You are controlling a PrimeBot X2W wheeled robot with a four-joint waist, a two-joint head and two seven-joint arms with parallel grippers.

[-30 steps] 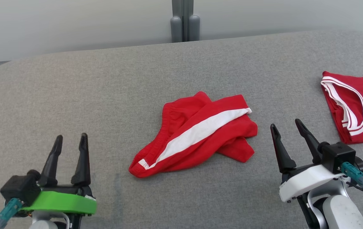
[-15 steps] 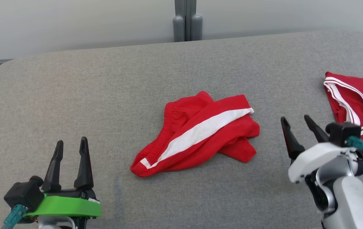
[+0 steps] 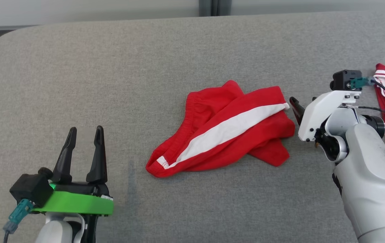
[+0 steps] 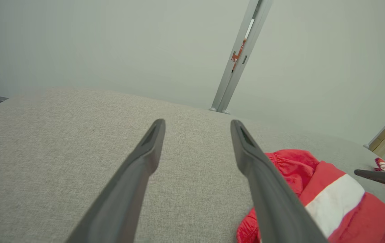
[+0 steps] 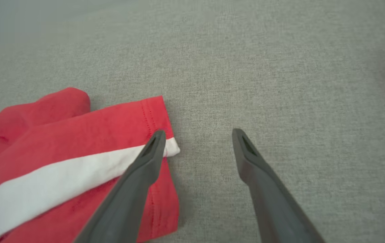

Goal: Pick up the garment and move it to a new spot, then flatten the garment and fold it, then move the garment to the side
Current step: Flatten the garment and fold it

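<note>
The crumpled shorts [image 3: 226, 128] are laid on the surface [image 3: 111, 67]. The right hand [image 5: 196, 135] is held spread at their hem — perhaps touching; the left hand [image 3: 85, 130] — also spread — is seen well apart.

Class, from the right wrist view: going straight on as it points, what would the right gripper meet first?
Likely the grey padded surface just beside the red shorts. The open right gripper straddles the hem's edge, so one finger may catch the white-striped corner first; depth is unclear.

Grey fabric surface [image 3: 77, 67], rounded corner, plain pale wall [image 4: 77, 40] behind, slim metal post [image 4: 248, 33], soft even light
</note>
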